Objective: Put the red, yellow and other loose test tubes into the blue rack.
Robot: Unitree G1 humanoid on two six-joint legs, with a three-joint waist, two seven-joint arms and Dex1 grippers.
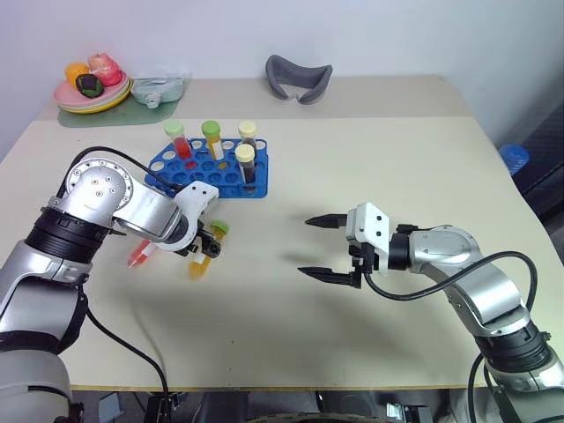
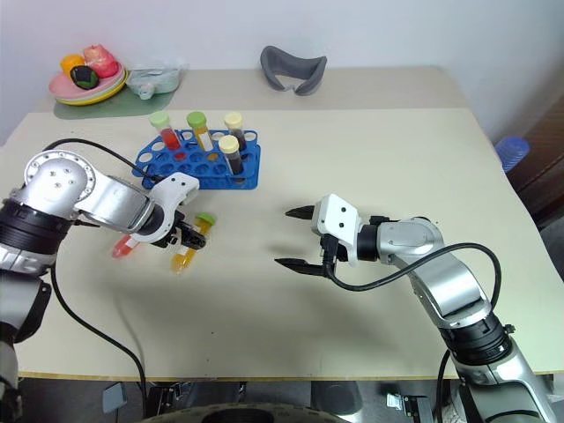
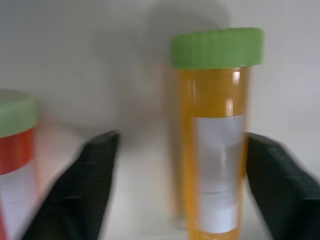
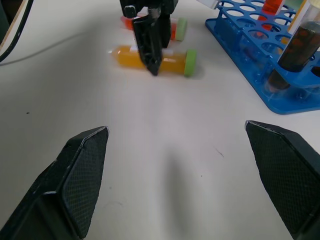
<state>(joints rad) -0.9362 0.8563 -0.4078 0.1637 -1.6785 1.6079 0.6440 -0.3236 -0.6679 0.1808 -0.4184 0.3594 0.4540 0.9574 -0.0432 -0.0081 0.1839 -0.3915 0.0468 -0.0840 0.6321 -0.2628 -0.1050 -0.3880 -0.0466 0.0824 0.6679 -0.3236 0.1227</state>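
yellow tube (image 3: 215,145) - glossy clear plastic, paper label | blue rack (image 1: 229,176) - glossy plastic | table (image 1: 370,167) - matt, smooth

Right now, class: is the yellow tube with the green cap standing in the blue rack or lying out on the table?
Lying out. The yellow tube rests on its side on the table, beside the blue rack.

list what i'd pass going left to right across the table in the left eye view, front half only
red tube lying flat → left gripper over the yellow tube → bare table → right gripper, fingers spread wide
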